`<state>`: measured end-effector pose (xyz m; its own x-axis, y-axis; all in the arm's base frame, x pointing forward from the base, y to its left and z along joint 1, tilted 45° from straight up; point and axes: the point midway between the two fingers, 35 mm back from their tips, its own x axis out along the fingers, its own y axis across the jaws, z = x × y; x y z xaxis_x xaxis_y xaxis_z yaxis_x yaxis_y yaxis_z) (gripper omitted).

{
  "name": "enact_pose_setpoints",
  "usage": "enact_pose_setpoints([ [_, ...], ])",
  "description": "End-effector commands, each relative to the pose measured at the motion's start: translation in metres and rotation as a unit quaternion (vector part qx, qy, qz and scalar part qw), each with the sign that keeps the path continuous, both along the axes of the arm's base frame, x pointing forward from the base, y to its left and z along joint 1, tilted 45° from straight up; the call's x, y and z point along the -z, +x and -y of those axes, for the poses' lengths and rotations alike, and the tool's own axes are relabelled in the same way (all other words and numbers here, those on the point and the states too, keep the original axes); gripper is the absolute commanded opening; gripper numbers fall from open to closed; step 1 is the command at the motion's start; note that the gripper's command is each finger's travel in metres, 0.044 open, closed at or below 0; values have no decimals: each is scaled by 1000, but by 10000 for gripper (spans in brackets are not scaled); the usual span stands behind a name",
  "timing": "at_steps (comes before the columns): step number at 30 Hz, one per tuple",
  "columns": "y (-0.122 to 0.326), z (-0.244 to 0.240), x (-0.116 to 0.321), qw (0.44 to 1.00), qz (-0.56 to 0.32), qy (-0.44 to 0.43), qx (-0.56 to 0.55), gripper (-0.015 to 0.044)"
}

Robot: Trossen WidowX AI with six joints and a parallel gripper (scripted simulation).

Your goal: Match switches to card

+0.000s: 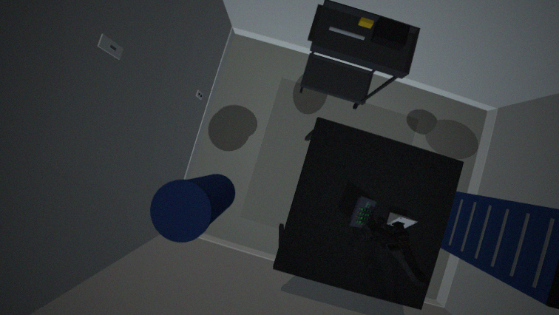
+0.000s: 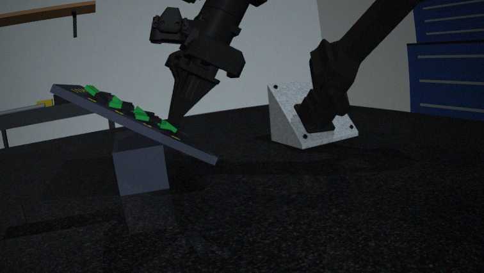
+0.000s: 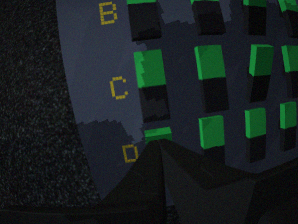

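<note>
The tilted switch panel [image 1: 353, 222] [image 2: 135, 125] [image 3: 85, 75] carries a grid of rocker switches with green far halves and dark near halves. Yellow letters B, C and D run down its left edge in the wrist view. My gripper [image 2: 174, 120] [image 3: 158, 147] is shut and empty, its tips down at the leftmost row D switch [image 3: 159, 134]. Only a narrow green strip of that switch shows; the fingers hide its dark half. The leftmost row C switch [image 3: 151, 82] shows both halves. The small card [image 1: 367, 204] is tiny in the top view, its squares unreadable, and is outside the wrist view.
The panel rests on a grey block [image 2: 141, 171] on the black table [image 1: 332, 168] [image 2: 305, 210]. The arm's base is bolted to a pale wedge [image 2: 282, 118] beside the panel. A cart [image 1: 336, 74], a blue cylinder [image 1: 180, 211] and a blue drawer cabinet [image 2: 443, 74] stand beyond the table.
</note>
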<state>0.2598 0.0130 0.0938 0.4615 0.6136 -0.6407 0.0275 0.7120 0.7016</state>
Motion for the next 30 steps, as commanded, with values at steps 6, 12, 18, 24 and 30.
enact_pose_setpoints([
  [6, 0, 0, 1, 1000, -3, -1, 2, 0],
  [12, 0, 0, 2, 1000, -3, -1, 2, 0],
  [18, 1, -1, 2, 1000, -3, -1, 2, 0],
  [24, 1, -1, 3, 1000, -3, -1, 2, 0],
  [30, 2, -2, 3, 1000, -3, -1, 2, 0],
])
